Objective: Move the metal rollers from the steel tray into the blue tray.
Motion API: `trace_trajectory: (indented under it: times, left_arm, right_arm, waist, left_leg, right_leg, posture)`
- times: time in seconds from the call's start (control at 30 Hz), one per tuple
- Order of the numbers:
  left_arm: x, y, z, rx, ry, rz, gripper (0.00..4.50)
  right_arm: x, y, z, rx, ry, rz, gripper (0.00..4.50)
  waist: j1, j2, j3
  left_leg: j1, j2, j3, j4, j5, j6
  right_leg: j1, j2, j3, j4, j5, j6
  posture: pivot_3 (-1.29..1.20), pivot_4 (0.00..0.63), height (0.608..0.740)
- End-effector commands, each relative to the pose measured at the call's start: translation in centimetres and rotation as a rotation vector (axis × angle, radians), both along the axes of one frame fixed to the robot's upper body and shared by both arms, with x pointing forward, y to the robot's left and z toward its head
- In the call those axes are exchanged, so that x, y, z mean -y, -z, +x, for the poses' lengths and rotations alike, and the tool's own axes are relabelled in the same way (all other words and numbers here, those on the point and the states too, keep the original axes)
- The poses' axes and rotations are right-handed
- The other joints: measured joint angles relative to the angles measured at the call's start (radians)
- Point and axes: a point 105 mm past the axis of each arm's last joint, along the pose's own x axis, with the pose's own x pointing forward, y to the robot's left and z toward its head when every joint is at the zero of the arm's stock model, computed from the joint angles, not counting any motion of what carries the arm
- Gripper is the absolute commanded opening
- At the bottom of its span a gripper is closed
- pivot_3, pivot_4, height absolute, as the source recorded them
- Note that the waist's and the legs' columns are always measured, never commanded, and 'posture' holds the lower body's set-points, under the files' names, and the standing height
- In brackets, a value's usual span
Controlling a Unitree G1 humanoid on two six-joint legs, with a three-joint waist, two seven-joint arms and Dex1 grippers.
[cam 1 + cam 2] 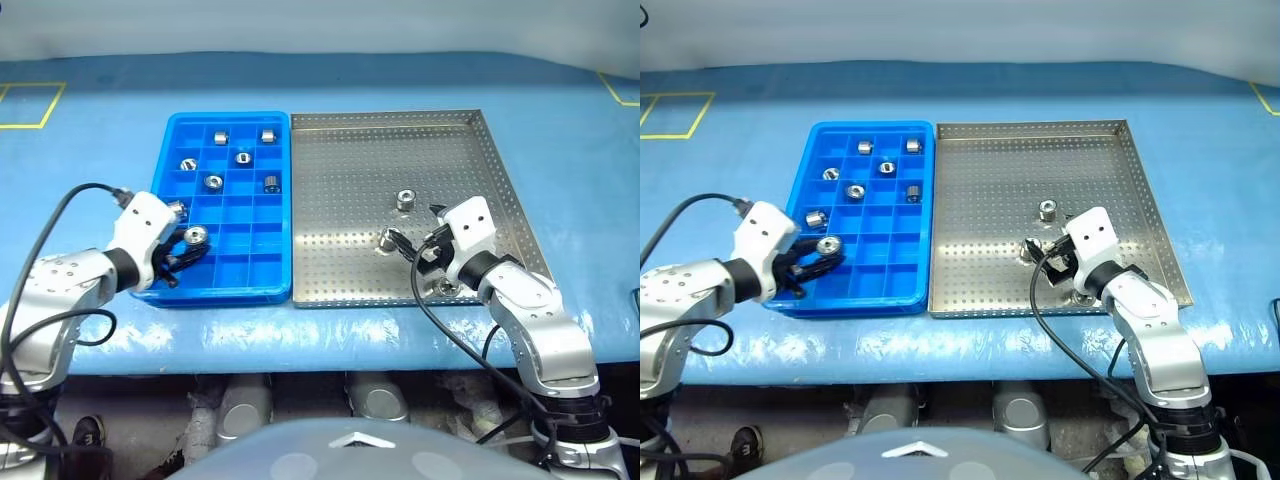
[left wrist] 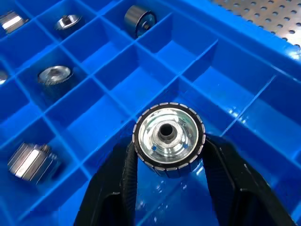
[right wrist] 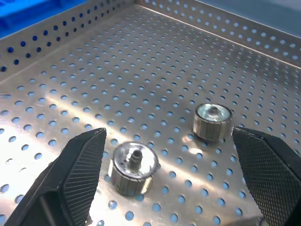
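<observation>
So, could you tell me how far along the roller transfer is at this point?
Seven metal rollers already sit in the blue tray. The left gripper holds another above the tray's near compartments, not yet dropped. At least two remain on the steel tray, and the right gripper stands open around the nearer roller.

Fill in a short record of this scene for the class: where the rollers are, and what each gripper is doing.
left gripper: shut on a metal roller, over the blue tray
right gripper: open over the steel tray, jaws either side of a near roller
rollers in blue tray: several, in separate compartments
rollers visible on the steel tray: at least two
</observation>
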Motion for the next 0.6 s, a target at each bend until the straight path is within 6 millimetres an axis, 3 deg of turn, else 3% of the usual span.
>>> trace_trajectory:
  times: [0.03,0.2,0.3,0.4,0.47,0.6]
  left_arm:
    - [-1.8,-0.3,-0.4,0.022,-0.070,0.050,1.74]
    - [-2.2,0.6,-1.0,-0.008,-0.083,0.049,1.74]
    - [-2.5,1.1,-0.8,-0.019,-0.100,0.044,2.70]
    - [-1.9,0.2,0.1,0.027,-0.091,0.004,3.65]
    - [-0.7,-1.4,0.7,0.092,-0.049,-0.104,4.23]
    - [4.5,-5.1,2.1,0.219,0.154,-0.406,4.23]
  right_arm:
    - [-0.9,-2.6,-0.3,0.086,-0.039,0.067,4.50]
    - [-1.2,-3.7,-0.4,0.114,-0.060,0.071,4.50]
    - [-1.2,-3.9,-0.3,0.117,-0.057,0.068,4.50]
    - [-1.3,-3.9,-0.3,0.118,-0.054,0.061,4.50]
    - [-1.2,-3.9,-0.3,0.118,-0.046,0.062,4.50]
    - [-0.4,-3.8,-0.4,0.118,0.000,0.056,4.50]
  waist:
    - [0.012,0.000,0.000]
    - [0.025,0.000,0.000]
    - [0.024,0.000,0.000]
    - [0.022,0.000,0.000]
    - [0.023,0.000,0.000]
    - [0.027,0.000,0.000]
  left_leg:
    - [0.000,0.000,0.000,0.000,0.000,0.000]
    - [0.000,0.000,0.000,0.000,0.000,0.000]
    - [0.001,0.000,0.001,0.000,0.000,0.000]
    - [0.001,0.002,0.001,0.000,0.000,0.000]
    - [0.001,0.002,0.001,0.000,0.000,0.000]
    - [0.000,0.001,0.000,0.001,0.000,0.000]
  right_leg:
    - [0.000,0.000,0.000,0.000,0.000,0.000]
    - [0.000,-0.001,0.000,0.000,0.000,0.000]
    - [0.001,-0.001,0.000,0.000,0.000,-0.001]
    - [0.000,0.000,-0.001,0.001,-0.001,-0.002]
    - [0.000,0.001,-0.002,0.001,-0.001,-0.002]
    - [0.001,0.000,-0.002,0.000,0.000,-0.002]
  posture:
    - [-0.02,0.150,0.740]
    - [-0.02,0.150,0.740]
    - [-0.02,0.150,0.740]
    - [-0.05,0.150,0.740]
    - [-0.05,0.150,0.740]
    - [-0.09,0.150,0.740]
